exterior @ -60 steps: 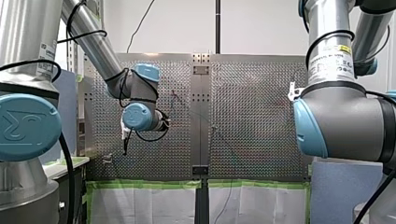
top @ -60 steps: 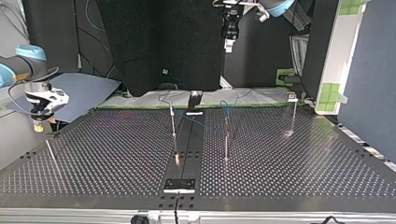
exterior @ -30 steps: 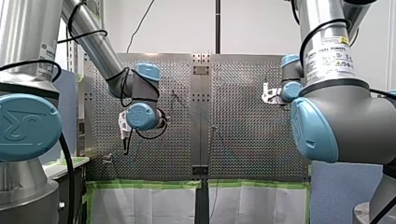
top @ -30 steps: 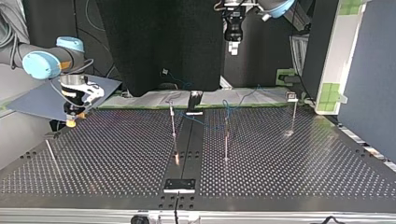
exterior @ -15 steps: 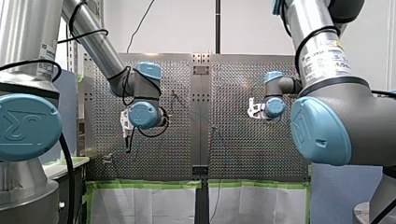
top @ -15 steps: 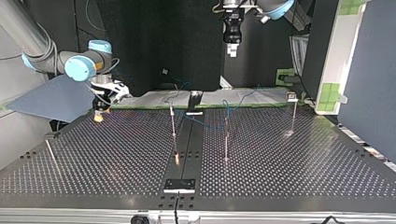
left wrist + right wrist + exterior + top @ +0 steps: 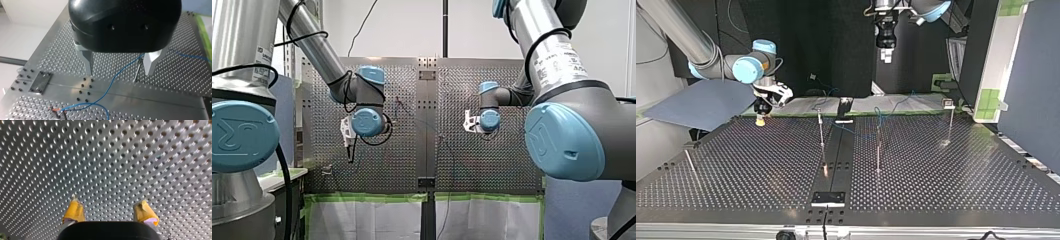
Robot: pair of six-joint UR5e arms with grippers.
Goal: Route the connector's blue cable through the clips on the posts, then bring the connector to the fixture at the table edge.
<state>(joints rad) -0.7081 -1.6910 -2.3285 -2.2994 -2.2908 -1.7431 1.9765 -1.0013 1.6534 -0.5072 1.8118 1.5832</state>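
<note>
The thin blue cable [image 7: 111,81] lies slack on the perforated table, running under my left gripper [image 7: 119,73], whose metal fingers stand open high above it. A post's clip, with red and black bits [image 7: 57,111], stands near the table's centre strip. In the top view the cable [image 7: 893,106] loops near the far edge around a slim post [image 7: 878,145]. My left gripper [image 7: 886,52] hangs high above that spot. My right gripper [image 7: 760,118] with yellow pads hovers low over the far left of the table, open and holding nothing [image 7: 108,200].
More slim posts stand at the middle [image 7: 821,131], far right [image 7: 951,122] and near left [image 7: 688,161]. A small plate fixture [image 7: 827,198] sits at the near table edge, and a dark block [image 7: 845,107] at the far edge. Green tape lines the far edge.
My right arm has swung in from the top view's left edge towards the middle, still open. My left gripper has stayed almost still above the cable.
</note>
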